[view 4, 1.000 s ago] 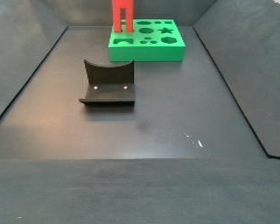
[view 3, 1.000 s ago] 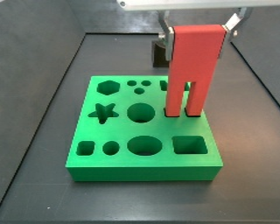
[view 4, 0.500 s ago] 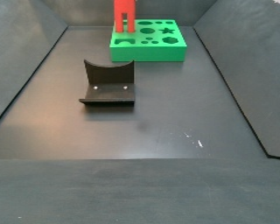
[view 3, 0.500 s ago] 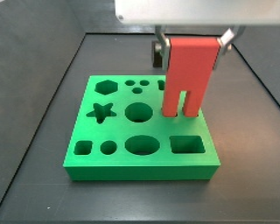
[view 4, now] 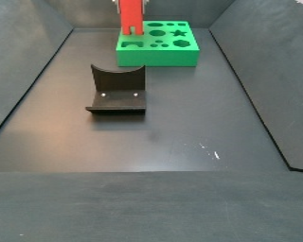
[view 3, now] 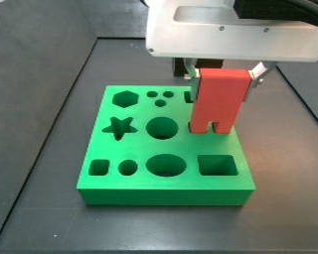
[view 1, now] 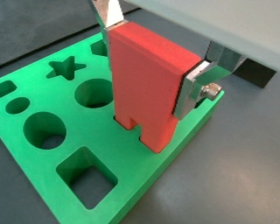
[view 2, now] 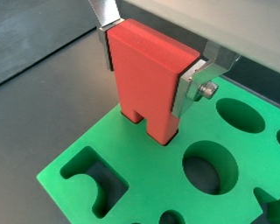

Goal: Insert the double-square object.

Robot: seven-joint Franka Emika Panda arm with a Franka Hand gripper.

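The double-square object (view 3: 219,97) is a tall red block with two square legs. It stands upright with its legs partly sunk into the green board (view 3: 135,184) near the board's far right corner. It also shows in both wrist views (view 1: 146,83) (view 2: 146,77) and at the far end in a side view (view 4: 130,16). My gripper (view 1: 154,54) is shut on the block's upper body, one silver finger (view 2: 192,85) on each narrow side. In a side view the gripper (view 3: 225,69) sits right above the board.
The green board (view 4: 180,57) has several open holes: star, hexagon, circles, squares. The dark fixture (view 4: 116,91) stands on the black floor well in front of the board. Dark walls (view 4: 27,76) edge the floor on both sides.
My gripper has come straight down with the red block. The block's legs now sit deeper in the green board, and less of the block shows above it.
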